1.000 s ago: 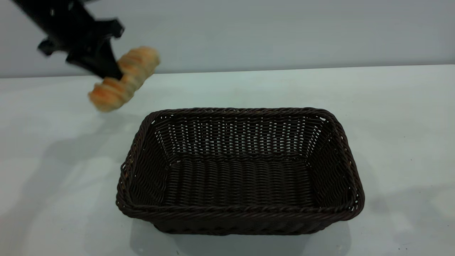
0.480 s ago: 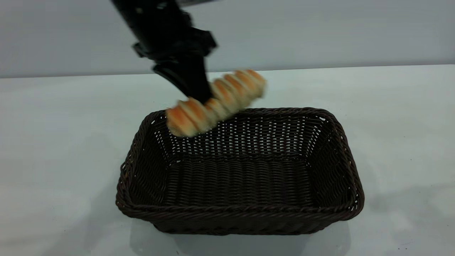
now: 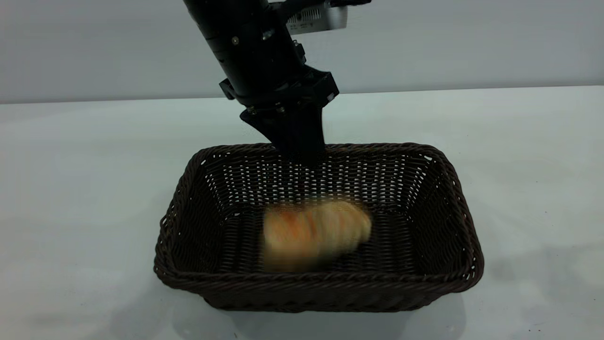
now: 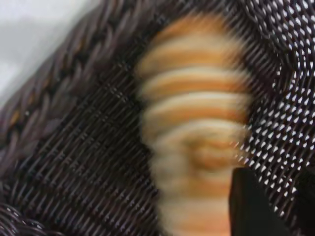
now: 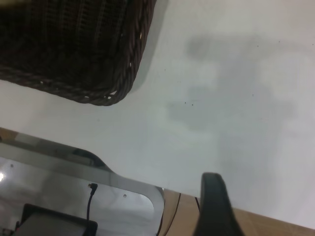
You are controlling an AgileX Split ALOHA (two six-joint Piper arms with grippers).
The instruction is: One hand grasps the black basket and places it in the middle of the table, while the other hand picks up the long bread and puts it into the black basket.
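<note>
The black basket stands in the middle of the white table. The long bread is inside it, blurred with motion, over the basket floor near the front wall and free of any gripper. My left gripper hangs open above the basket's far rim, pointing down, with nothing in it. In the left wrist view the bread lies on the weave below one dark finger, next to the braided rim. My right gripper is off to the side, apart from the basket's corner.
In the right wrist view the table's edge, a metal frame and a thin cable lie beyond the basket. Bare white tabletop surrounds the basket on all sides.
My left gripper carried the bread rightward from the far left to above the basket and let it go. The bread has dropped into the basket. The basket has not moved.
</note>
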